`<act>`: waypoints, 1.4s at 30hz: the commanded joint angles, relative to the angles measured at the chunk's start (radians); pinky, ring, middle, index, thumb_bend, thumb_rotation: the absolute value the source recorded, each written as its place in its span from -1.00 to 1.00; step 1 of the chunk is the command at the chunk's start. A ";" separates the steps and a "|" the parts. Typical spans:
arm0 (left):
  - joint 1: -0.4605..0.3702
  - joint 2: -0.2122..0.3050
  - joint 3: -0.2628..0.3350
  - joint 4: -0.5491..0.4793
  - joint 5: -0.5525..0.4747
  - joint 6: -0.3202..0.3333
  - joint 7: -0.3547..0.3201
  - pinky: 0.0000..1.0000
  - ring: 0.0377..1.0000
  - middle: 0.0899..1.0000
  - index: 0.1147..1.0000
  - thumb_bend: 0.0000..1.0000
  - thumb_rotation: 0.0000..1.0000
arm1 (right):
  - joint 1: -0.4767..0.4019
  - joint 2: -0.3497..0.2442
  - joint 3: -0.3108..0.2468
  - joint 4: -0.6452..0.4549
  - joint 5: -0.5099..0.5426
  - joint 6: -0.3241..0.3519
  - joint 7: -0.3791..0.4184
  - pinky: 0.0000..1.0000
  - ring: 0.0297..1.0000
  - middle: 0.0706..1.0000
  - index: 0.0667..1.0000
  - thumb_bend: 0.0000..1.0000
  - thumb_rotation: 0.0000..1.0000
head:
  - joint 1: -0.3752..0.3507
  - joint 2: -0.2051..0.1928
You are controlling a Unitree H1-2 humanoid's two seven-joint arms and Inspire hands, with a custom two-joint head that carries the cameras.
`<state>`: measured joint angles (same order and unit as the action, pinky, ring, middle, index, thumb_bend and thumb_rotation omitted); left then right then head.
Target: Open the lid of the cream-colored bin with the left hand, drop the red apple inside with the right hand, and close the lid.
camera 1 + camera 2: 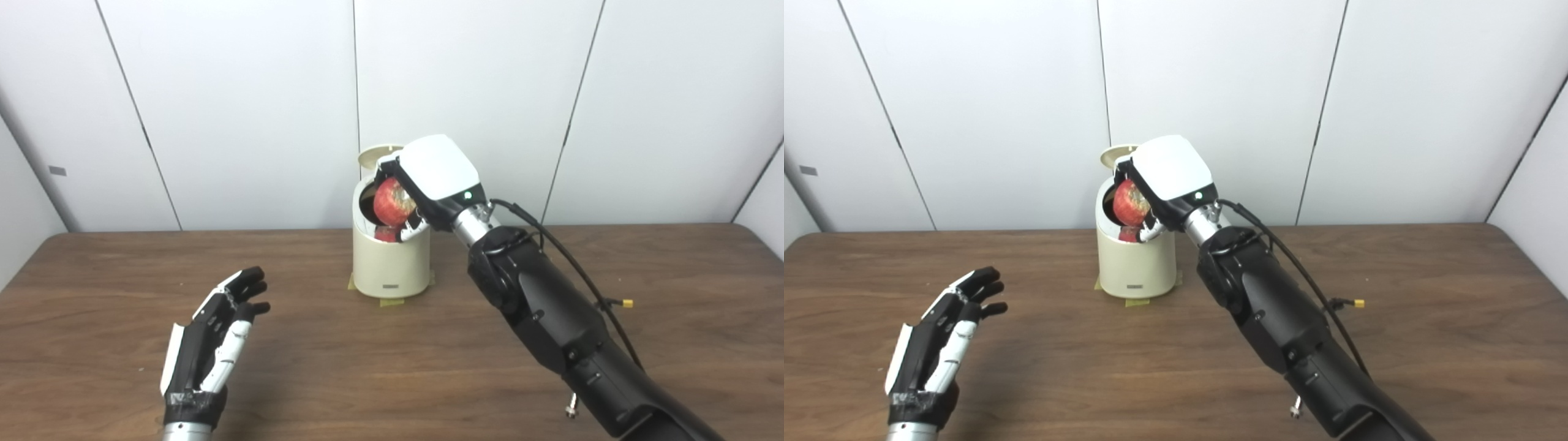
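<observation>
White wall panels back a brown wooden table (306, 380), and at frame centre the red apple (393, 201) is held directly over the mouth of the cream-colored bin (389, 266), whose lid (375, 154) stands raised behind. The right hand (429, 177) is wrapped around the apple. At lower left, well apart, the left hand (211, 334) is spread and empty; a cable (576, 269) trails beside the right arm.

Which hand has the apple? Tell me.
The right hand, raised over the open cream-colored bin, is closed on the red apple. The left hand hovers open and empty above the table.
</observation>
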<state>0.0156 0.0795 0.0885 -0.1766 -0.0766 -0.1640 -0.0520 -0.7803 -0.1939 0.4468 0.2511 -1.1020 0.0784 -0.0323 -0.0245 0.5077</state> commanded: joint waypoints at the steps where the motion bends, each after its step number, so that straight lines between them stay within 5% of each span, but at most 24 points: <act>1: -0.027 0.010 -0.004 -0.032 -0.005 -0.002 -0.004 0.47 0.64 0.65 0.52 0.14 0.26 | -0.039 -0.012 -0.007 -0.033 -0.016 0.020 -0.008 -0.33 -0.14 0.08 -0.15 0.02 -1.00 | 0.000 0.000; 16: -0.025 0.013 -0.007 -0.032 -0.009 0.010 -0.007 0.44 0.65 0.65 0.53 0.19 0.26 | -0.038 -0.012 -0.004 -0.023 -0.041 0.016 -0.037 -0.20 -0.10 0.18 -0.13 0.02 -1.00 | 0.002 0.001; 19: -0.025 0.014 -0.007 -0.029 -0.008 0.010 -0.007 0.44 0.64 0.65 0.53 0.21 0.26 | -0.038 -0.010 -0.006 -0.023 -0.040 0.013 -0.044 -0.20 -0.06 0.18 -0.11 0.04 -0.78 | 0.001 0.001; 29: -0.026 0.017 -0.006 -0.030 -0.017 0.023 -0.009 0.47 0.67 0.67 0.55 0.23 0.26 | -0.042 -0.004 -0.010 -0.014 -0.045 0.018 -0.079 -0.18 0.01 0.23 -0.10 0.05 -0.74 | 0.001 0.001; 31: -0.025 0.018 -0.008 -0.031 -0.021 0.025 -0.012 0.47 0.67 0.68 0.55 0.26 0.27 | -0.043 -0.004 -0.009 -0.017 -0.051 0.023 -0.077 -0.17 0.05 0.25 0.05 0.78 -0.91 | 0.000 0.002; 32: -0.025 0.017 -0.008 -0.032 -0.020 0.027 -0.012 0.47 0.67 0.67 0.55 0.26 0.26 | -0.043 -0.005 -0.008 -0.017 -0.055 0.025 -0.078 -0.16 0.06 0.26 0.09 0.87 -0.93 | 0.001 0.001; 42: -0.028 0.017 -0.012 -0.023 -0.012 0.020 -0.011 0.46 0.67 0.68 0.56 0.23 0.27 | -0.047 -0.007 -0.009 -0.022 -0.065 0.027 -0.078 -0.10 0.17 0.35 0.20 1.00 -0.85 | 0.001 0.000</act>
<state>0.0157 0.0886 0.0809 -0.1771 -0.0875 -0.1243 -0.0568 -0.7766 -0.1943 0.4505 0.2539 -1.1614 0.0924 -0.0806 -0.0230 0.5062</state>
